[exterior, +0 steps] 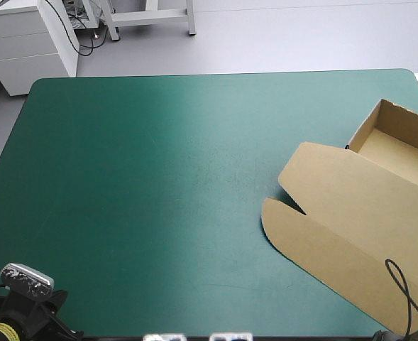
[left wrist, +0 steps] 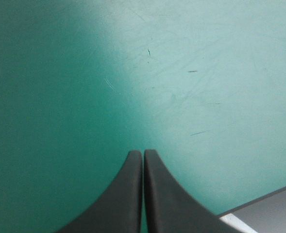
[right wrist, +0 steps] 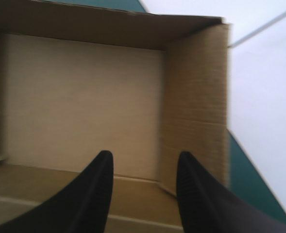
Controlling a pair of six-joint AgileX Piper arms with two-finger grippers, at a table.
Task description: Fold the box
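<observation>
The brown box (exterior: 350, 213) lies at the table's right side as an open tray (exterior: 400, 145) with raised walls and its lid spread flat toward the table's middle. My right gripper (right wrist: 145, 154) is open and hangs well above the tray floor (right wrist: 84, 97) and its walls. Nothing sits between its fingers. My left gripper (left wrist: 143, 154) is shut and empty above bare teal-green cover (left wrist: 181, 73) near the table's front left corner, far from the box.
The teal-green cover (exterior: 159, 177) stretches bare from the box's lid to the left edge. The table's edge (left wrist: 259, 204) runs close beside my left gripper. Part of the box reaches past the picture's right side in the high view.
</observation>
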